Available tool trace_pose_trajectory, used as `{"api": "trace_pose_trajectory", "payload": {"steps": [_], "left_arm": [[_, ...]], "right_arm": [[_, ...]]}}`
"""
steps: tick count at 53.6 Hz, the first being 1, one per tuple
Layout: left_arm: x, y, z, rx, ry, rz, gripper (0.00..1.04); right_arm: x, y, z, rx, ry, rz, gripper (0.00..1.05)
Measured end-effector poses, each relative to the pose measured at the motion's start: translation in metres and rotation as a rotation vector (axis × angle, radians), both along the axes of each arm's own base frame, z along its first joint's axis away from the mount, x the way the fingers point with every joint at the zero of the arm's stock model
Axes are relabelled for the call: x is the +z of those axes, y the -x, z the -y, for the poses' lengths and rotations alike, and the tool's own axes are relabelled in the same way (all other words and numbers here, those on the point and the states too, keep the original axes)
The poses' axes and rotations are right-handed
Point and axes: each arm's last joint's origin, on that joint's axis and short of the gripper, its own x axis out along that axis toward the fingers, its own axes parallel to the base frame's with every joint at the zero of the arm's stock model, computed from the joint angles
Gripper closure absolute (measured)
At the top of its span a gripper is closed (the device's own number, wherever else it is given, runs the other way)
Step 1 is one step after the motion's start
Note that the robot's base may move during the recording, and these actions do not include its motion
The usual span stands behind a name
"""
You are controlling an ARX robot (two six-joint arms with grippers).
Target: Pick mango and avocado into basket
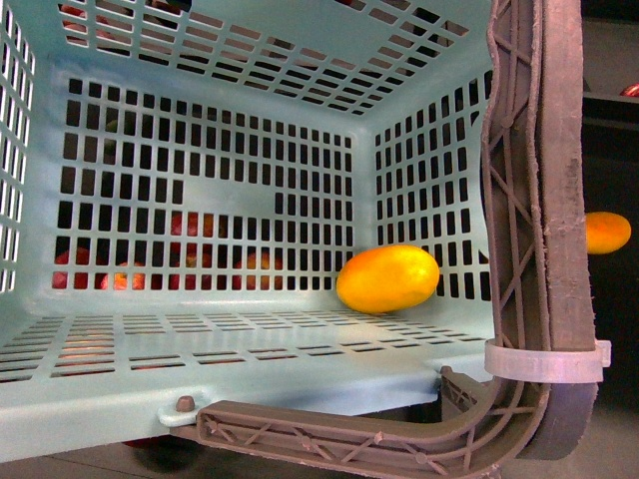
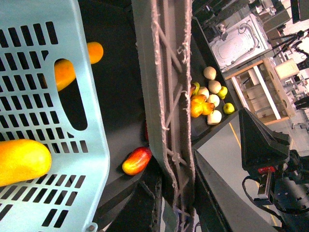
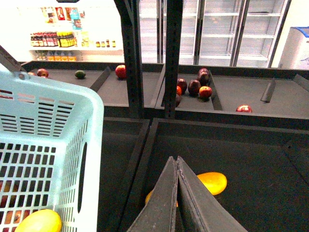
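Note:
The light aqua basket [image 1: 220,120] fills the front view, held up and tipped. A yellow-orange mango [image 1: 387,279] lies inside it by the side wall and also shows in both wrist views, mango [image 2: 21,162] and mango [image 3: 41,221]. My left gripper [image 2: 170,183] is shut on the basket's brown-grey handle [image 2: 166,96]. My right gripper [image 3: 176,162] is shut and empty, beside the basket [image 3: 43,140] and above a dark bin. A small dark green fruit [image 3: 80,74], the avocado by its look, lies in a far bin.
Another yellow mango [image 3: 212,182] lies in the dark bin [image 3: 251,159] under my right gripper. A red-blushed mango [image 2: 136,160] sits in the bin below the basket. Red fruits [image 3: 195,86] fill a far bin behind two black posts [image 3: 173,58]. A white zip tie [image 1: 547,361] binds the handle.

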Motion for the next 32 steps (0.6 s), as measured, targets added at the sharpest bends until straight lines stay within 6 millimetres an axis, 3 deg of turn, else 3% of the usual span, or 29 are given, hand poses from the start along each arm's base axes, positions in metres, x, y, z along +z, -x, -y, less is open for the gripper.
{"api": "trace_pose_trajectory", "payload": {"steps": [32], "left_arm": [[0.0, 0.0, 0.0, 0.0, 0.0, 0.0, 0.91]], "right_arm": [[0.001, 0.014, 0.0, 0.006, 0.007, 0.005, 1.02]]}}
